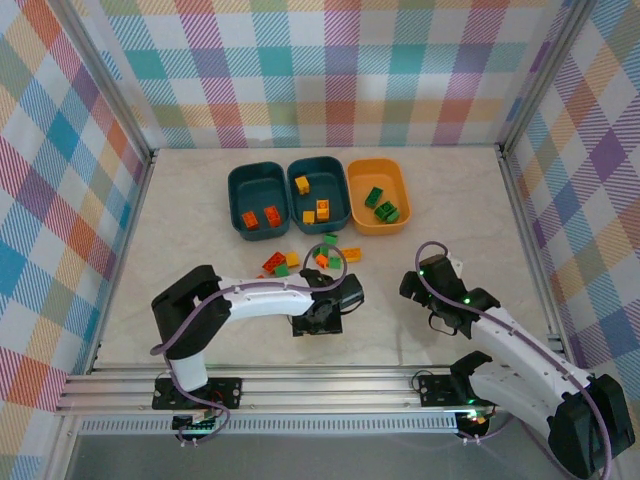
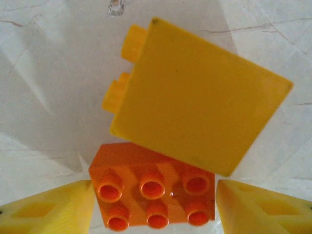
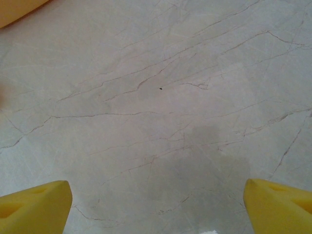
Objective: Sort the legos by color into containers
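Observation:
In the left wrist view my left gripper has its yellow fingers closing on both sides of an orange six-stud lego. A larger yellow lego lies just beyond it on its side. From above, the left gripper is low, south of a loose pile of orange, yellow and green legos. Orange legos lie in the left teal container, yellow ones in the middle teal container, and green ones in the orange-yellow container. My right gripper is open over bare table.
The marble tabletop under the right gripper is bare, with a corner of the orange-yellow container at the upper left. Metal rails and checkered walls close in the table. The arm bases sit at the near edge.

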`<state>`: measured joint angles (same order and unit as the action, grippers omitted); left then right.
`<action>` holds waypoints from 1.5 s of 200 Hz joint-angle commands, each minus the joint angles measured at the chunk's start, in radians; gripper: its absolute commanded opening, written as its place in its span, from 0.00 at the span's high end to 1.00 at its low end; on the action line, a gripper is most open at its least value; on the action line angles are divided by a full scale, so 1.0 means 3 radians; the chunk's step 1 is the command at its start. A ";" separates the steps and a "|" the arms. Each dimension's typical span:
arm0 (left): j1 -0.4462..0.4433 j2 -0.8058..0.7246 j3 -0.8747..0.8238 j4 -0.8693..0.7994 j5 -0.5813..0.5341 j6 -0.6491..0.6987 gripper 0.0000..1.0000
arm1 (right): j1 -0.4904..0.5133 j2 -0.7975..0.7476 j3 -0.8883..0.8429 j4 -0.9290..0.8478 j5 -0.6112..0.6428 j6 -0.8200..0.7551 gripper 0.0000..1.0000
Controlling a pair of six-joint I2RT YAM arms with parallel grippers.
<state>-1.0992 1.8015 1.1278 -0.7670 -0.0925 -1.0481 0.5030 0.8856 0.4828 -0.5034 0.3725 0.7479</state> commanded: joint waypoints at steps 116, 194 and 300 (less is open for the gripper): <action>-0.0021 -0.0450 0.0217 -0.0271 -0.0323 0.0564 0.69 | -0.0025 0.0142 0.0014 0.0176 -0.0105 -0.0040 0.12; 0.1226 -0.1471 0.0428 -0.0342 -0.0103 0.1252 0.68 | -0.0025 0.0458 0.0203 0.0399 -0.0217 -0.0055 0.12; 0.2938 0.0811 0.2318 -0.0151 0.0498 0.1693 0.65 | -0.0025 0.0877 0.0542 0.0421 -0.0598 -0.0197 0.13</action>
<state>-0.2256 1.9530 1.6543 -0.7799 0.0235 -0.6167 0.5030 1.1645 0.6250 -0.3588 0.2161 0.7158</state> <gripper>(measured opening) 0.472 0.869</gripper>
